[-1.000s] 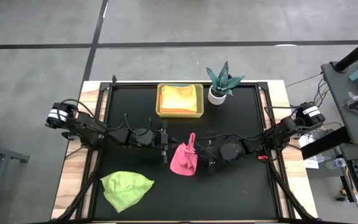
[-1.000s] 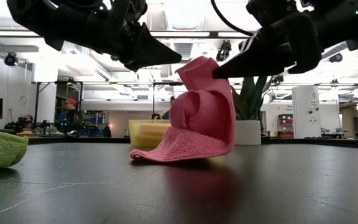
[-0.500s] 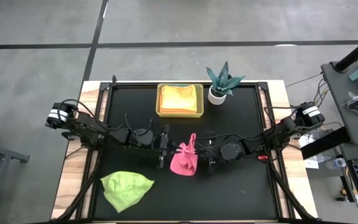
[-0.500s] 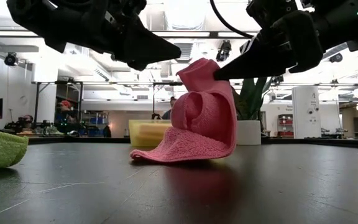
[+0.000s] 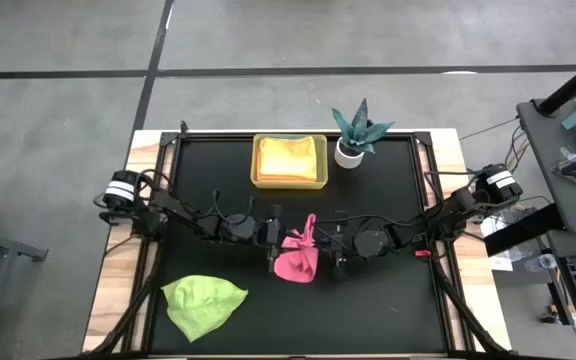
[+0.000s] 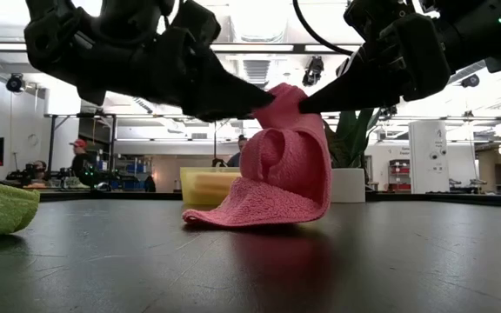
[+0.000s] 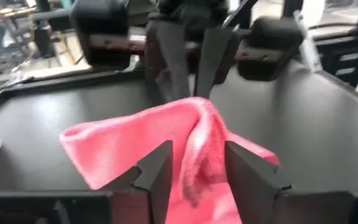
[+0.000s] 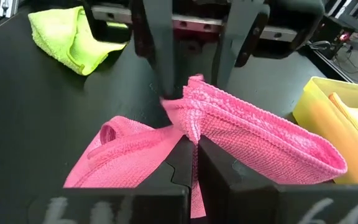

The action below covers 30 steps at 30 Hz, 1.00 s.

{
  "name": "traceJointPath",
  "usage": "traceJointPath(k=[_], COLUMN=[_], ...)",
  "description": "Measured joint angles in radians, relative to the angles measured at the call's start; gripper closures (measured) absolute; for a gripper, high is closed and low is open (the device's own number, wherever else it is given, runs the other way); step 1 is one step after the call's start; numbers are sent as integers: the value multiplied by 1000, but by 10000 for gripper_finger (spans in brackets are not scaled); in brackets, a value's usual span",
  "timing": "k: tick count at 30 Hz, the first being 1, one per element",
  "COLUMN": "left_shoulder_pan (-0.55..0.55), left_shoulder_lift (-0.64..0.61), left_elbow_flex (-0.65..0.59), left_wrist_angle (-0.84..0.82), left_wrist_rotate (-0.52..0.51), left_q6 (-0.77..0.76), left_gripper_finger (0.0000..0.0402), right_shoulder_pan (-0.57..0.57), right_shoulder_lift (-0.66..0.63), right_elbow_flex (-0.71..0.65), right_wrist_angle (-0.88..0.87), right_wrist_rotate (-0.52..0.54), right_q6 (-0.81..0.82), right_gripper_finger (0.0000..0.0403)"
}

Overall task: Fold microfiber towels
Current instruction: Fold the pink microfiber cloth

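yellow tray (image 5: 289,183): table's far side | potted plant (image 5: 358,130): just beside tray

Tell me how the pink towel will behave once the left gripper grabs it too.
Likely floppy: the pink towel hangs in drooping folds from the right gripper, shut on its top corner. Probably light, lifted by one pinch. The open left gripper straddles a fold; the looped pile should resist slipping.

Pink towel (image 5: 297,258) bunched upright mid-table; lime one (image 5: 204,303) crumpled near front-left; orange ones (image 5: 289,157) folded.
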<state>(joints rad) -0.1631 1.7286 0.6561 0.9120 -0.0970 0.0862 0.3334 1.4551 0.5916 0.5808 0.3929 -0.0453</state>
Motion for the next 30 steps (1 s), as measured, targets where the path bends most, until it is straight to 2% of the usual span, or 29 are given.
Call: traceJointPath(k=[2, 6, 7, 12, 23, 30], left_shoulder_pan=[0, 0, 0, 0, 0, 0], left_shoulder_lift=[-1, -16, -16, -16, -17, -17], left_elbow_flex=[0, -2, -3, -4, -8, -8], left_wrist_angle=[1, 5, 5, -5, -5, -5], left_wrist_rotate=[-16, -16, -16, -16, -16, -31], left_q6=[7, 40, 44, 52, 51, 48], left_gripper_finger=[296, 380, 390, 400, 401, 401], right_shoulder_pan=[0, 0, 0, 0, 0, 1], right_shoulder_lift=[0, 0, 0, -11, -65, -59], right_elbow_flex=[0, -4, -4, -4, 10, 10], right_wrist_angle=[0, 0, 0, -2, -113, -107], right_wrist_rotate=[0, 0, 0, 0, 1, 0], right_q6=[-4, 30, 40, 70, 128, 187], right_gripper_finger=[394, 394, 394, 380, 282, 260])
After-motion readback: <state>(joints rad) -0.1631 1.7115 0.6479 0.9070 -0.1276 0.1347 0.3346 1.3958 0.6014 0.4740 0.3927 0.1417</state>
